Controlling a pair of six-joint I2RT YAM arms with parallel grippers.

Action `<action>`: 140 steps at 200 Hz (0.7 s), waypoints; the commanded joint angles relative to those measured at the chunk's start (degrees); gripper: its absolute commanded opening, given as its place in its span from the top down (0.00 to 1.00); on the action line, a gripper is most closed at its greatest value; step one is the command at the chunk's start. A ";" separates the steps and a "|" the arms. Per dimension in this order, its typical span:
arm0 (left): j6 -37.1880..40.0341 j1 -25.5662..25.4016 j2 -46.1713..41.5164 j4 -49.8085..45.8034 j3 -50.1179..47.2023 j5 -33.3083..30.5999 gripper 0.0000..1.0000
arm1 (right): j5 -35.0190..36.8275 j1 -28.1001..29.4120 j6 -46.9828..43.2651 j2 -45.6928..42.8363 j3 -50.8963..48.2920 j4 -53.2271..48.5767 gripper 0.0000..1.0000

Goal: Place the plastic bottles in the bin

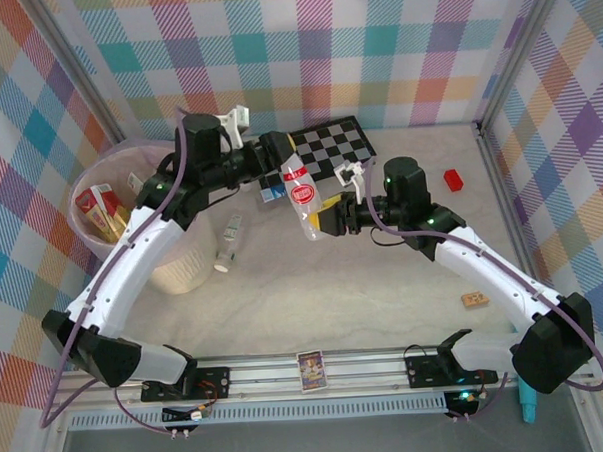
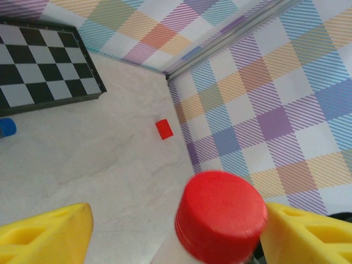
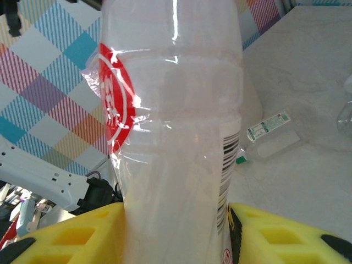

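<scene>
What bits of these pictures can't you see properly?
Right wrist view: the clear bottle is too close, its red label unreadable, both ends cut off by the edges.
Left wrist view: the bottom edge cuts off everything under the red cap; the left edge cuts a blue thing.
Top view: the left arm covers part of the bin; the card nearest the camera is too small to read.

Table (image 1: 384, 292): checkerboard (image 1: 333, 147), red block (image 1: 454, 179), bin (image 1: 173, 274), lying bottle (image 1: 228, 242).
</scene>
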 commanded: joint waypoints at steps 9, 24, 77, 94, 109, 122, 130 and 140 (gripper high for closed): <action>-0.73 -1.72 1.09 2.60 0.96 0.55 0.28 | -3.09 0.37 -0.06 -0.23 -0.34 3.73 0.51; -0.89 -1.74 1.36 2.77 0.85 0.48 0.35 | -3.32 0.41 -0.19 0.07 -0.29 3.92 0.51; -0.93 -2.01 1.21 3.22 0.86 -0.64 0.53 | -3.50 0.40 -0.20 1.69 0.75 3.56 0.50; -0.25 -1.98 0.88 2.52 1.21 -1.43 0.57 | -3.01 0.38 -0.24 1.98 1.70 2.42 0.47; 0.69 -1.97 0.91 1.43 1.82 -2.38 0.60 | -2.53 0.29 -0.44 2.64 2.96 0.26 0.36; 1.20 -1.92 1.13 0.73 2.35 -3.07 0.63 | -1.92 0.20 -0.57 3.39 3.86 -1.30 0.28; 1.43 -1.91 1.44 0.23 2.74 -3.38 0.65 | -1.81 0.12 -0.47 3.71 4.10 -1.43 0.23; 1.71 -1.92 1.63 -0.16 2.93 -3.68 0.66 | -1.62 -0.05 -0.07 4.07 4.36 -1.53 0.17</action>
